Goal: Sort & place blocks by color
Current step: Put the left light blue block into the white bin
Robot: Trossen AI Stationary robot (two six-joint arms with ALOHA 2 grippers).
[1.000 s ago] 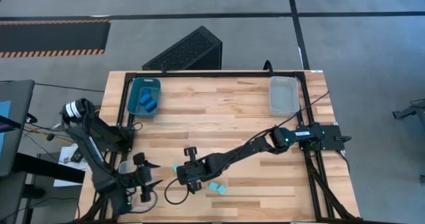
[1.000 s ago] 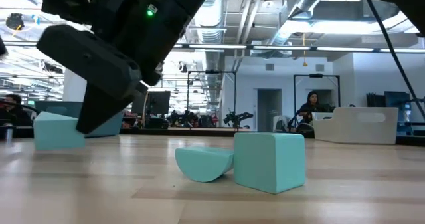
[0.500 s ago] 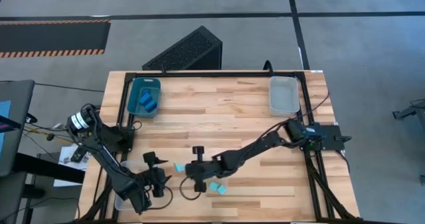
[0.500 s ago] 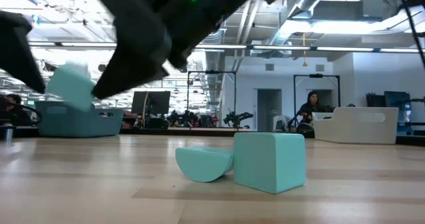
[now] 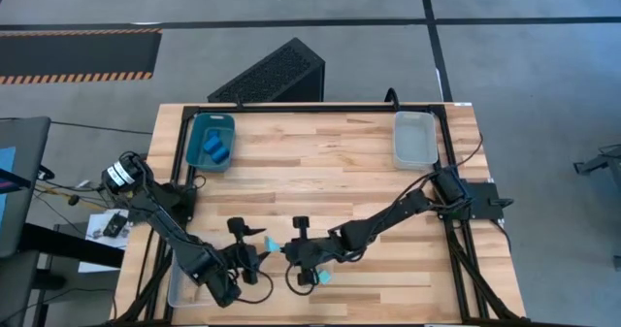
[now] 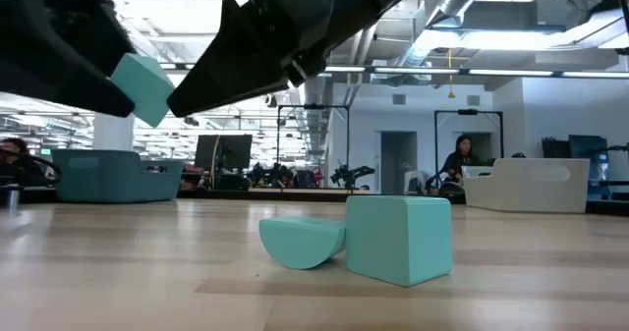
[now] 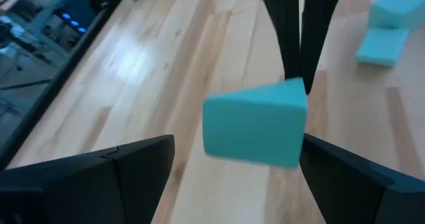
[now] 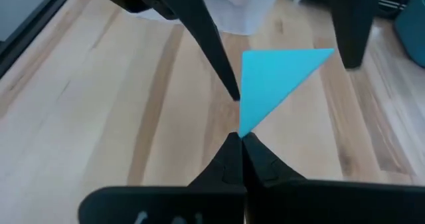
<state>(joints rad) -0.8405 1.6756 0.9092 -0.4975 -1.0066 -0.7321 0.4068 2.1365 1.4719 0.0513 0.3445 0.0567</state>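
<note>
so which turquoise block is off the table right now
The turquoise wedge block, pinched by the right gripper between the left gripper's open fingers; the other two lie on the wood.

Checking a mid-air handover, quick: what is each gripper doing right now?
Left gripper: open, its fingers either side of the turquoise wedge block.
Right gripper: shut on that block's corner, holding it above the table.

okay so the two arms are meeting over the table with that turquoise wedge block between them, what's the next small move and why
Probably close the left hand on the turquoise wedge. Its fingers stand open on either side of the block, which is lifted off the table and pinched only at a corner by the shut right hand. Release the right hand only afterwards.
</note>
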